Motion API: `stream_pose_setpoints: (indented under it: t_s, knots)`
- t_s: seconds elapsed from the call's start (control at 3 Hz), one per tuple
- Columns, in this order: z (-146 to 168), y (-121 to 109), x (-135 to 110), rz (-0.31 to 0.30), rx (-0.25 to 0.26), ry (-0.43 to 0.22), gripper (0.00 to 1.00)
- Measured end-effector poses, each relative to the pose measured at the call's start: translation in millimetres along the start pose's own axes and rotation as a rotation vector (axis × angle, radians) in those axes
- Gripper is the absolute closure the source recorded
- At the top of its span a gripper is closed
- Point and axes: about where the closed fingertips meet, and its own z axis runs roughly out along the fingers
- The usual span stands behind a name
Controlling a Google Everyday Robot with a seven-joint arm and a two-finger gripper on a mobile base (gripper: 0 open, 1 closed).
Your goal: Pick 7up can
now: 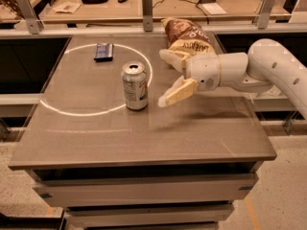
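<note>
Can (135,86) stands upright on the table (144,138), on the near-right arc of the white ring (62,110). Gripper (163,79) is held level just right of it, jaws spread wide and turned toward the can, not touching; it looks lined up for a side grasp. Bag (188,38) lies right behind the far finger and could get brushed. Packet (103,51) is well apart at the far side. Nothing is seen between jaws and can.

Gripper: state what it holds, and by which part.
Nothing is held. The gripper hovers open over the table, beside the upright 7up can, without touching it.
</note>
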Motion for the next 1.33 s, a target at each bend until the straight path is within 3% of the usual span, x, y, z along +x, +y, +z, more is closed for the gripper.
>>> stream_pose_setpoints:
  t_s: [0.33, 0.67, 1.0, 1.33]
  knots:
    - [24.2, 10.5, -2.8, -0.019, -0.061, 0.003, 0.00]
    - [55.8, 16.7, -11.5, 0.003, -0.116, -0.033, 0.00]
    - [61.0, 9.1, -11.0, -0.003, -0.120, -0.037, 0.00]
    - [67.5, 7.2, 1.7, -0.024, -0.155, 0.009, 0.00]
